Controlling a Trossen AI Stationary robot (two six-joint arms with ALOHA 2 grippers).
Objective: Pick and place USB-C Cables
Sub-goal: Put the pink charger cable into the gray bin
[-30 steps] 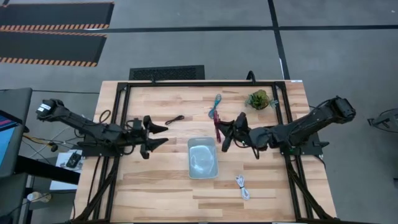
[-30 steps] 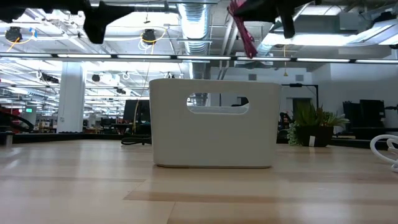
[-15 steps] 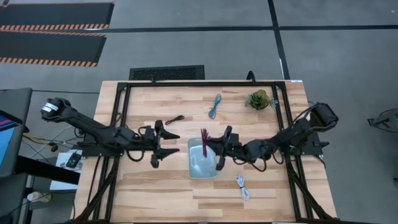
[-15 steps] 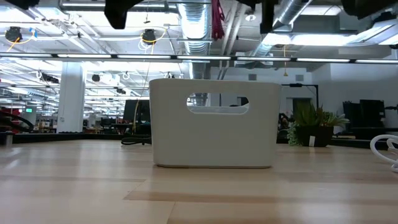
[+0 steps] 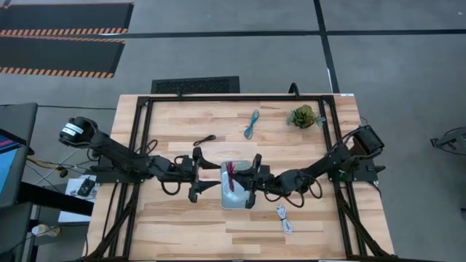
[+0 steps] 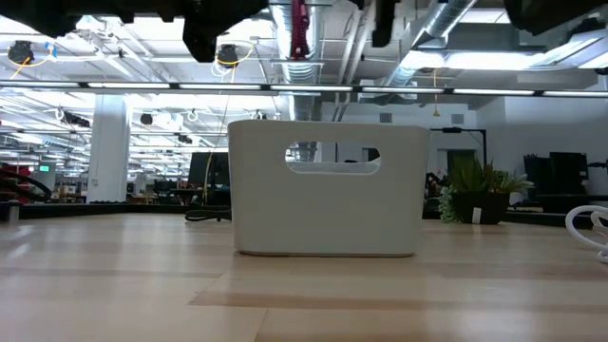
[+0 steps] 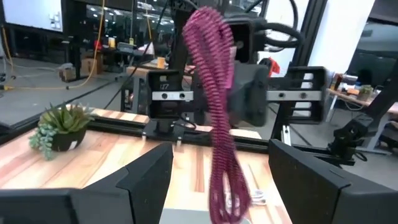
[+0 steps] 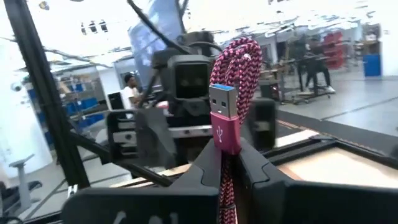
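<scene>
Overhead, table-level, two facing wrist cameras

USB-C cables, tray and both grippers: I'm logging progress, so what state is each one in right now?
Maroon cable: held up over the tray, hanging.
Teal cable: lying on the table, far side.
Black cable: lying on the table.
White cable: lying on the table, near side.
Tray: upright; no cable seen in it.
Right gripper: fingers shut on the maroon cable.
Left gripper: fingers open, holding nothing, beside the tray.

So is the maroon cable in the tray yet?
Not yet. The maroon cable hangs above the tray, pinched in the right end effector; the low view shows it well above the rim.
</scene>
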